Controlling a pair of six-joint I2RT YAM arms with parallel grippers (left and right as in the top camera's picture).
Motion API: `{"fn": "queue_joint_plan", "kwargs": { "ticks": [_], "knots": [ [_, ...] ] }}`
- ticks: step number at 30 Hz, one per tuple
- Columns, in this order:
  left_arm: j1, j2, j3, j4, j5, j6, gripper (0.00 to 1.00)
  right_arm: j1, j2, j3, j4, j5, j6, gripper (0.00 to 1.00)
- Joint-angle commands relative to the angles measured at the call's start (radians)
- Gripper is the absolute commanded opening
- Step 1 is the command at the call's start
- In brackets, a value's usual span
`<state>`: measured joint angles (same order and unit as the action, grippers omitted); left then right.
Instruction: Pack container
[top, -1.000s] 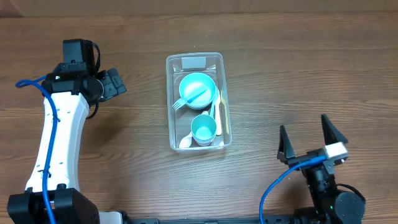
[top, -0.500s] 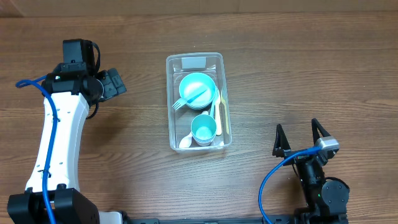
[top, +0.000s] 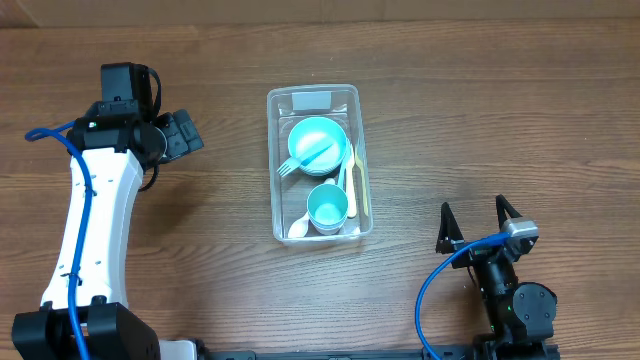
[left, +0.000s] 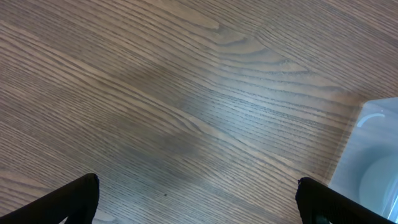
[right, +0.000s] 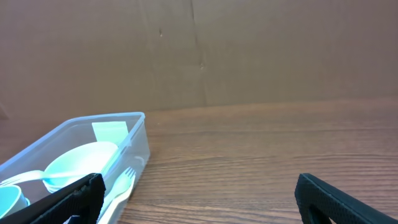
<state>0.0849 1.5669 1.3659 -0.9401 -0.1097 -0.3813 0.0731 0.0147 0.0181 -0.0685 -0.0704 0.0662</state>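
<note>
Clear container (top: 313, 101) sits between left gripper (top: 189, 134) and right gripper (top: 471, 205), apart.

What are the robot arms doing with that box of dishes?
Nothing is being touched right now. The clear container sits in the middle of the table with a blue bowl, a blue cup, a fork and a white spoon inside. The left gripper is open over bare wood beside the container. The right gripper is open too, off toward the table's near corner. Both are empty, so the packing looks finished, or nearly.
</note>
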Motion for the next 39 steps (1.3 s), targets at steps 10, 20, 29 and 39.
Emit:
{"fn": "queue_joint_plan", "kwargs": {
  "ticks": [10, 20, 29, 39],
  "knots": [
    [0.001, -0.023, 0.017, 0.002, -0.005, 0.023, 1.00, -0.003, -0.012, -0.010, -0.002, 0.009, -0.017, 1.00],
    [0.001, -0.023, 0.017, 0.002, -0.005, 0.023, 1.00, -0.003, -0.012, -0.010, -0.008, 0.009, -0.017, 1.00],
    [0.001, -0.023, 0.017, 0.002, -0.005, 0.023, 1.00, -0.003, -0.012, -0.010, -0.008, 0.009, -0.017, 1.00],
    [0.003, -0.040, 0.017, 0.002, -0.005, 0.023, 1.00, -0.003, -0.012, -0.010, -0.008, 0.009, -0.017, 1.00]
  ]
}}
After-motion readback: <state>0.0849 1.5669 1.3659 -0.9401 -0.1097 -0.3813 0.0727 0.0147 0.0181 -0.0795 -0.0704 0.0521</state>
